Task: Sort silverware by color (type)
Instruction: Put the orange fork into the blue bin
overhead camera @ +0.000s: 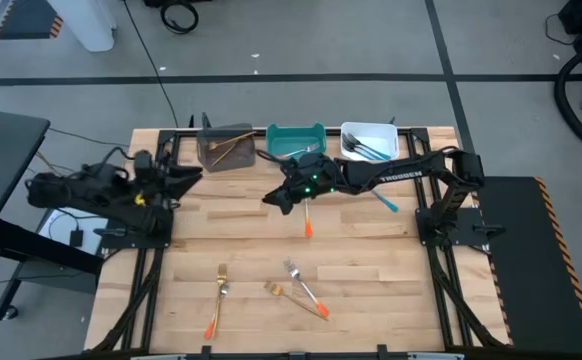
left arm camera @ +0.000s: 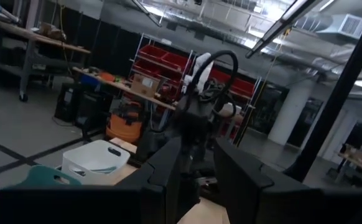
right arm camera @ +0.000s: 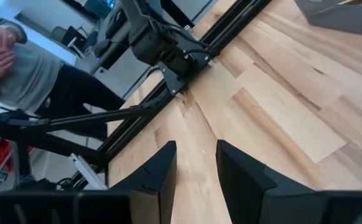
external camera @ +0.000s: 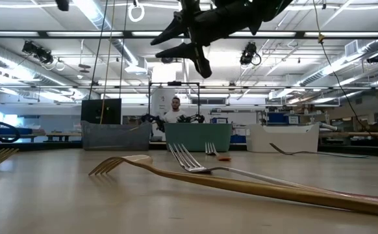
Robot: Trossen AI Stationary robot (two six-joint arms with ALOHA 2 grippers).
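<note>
orange-handled fork [overhead camera: 309, 222] just beside right end effector [overhead camera: 279, 197]

Past the left gripper [left arm camera: 196, 180], whose two dark fingers [left arm camera: 162, 177] stand apart with nothing between them, a white bin [left arm camera: 97, 163] sits beside a teal bin [left arm camera: 41, 177], with red shelving [left arm camera: 168, 65] far behind.

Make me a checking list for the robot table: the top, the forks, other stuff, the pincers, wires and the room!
Surface: wooden table.
Job's things: orange-handled forks loose on the wood; blue-handled fork near the white bin; gold fork in front.
Clutter: grey bin, teal bin.
Grippers: right pincer open, empty, over the middle; left pincer open, at the left edge.
Cables: black cable on the floor.
Surroundings: person behind the table.
</note>
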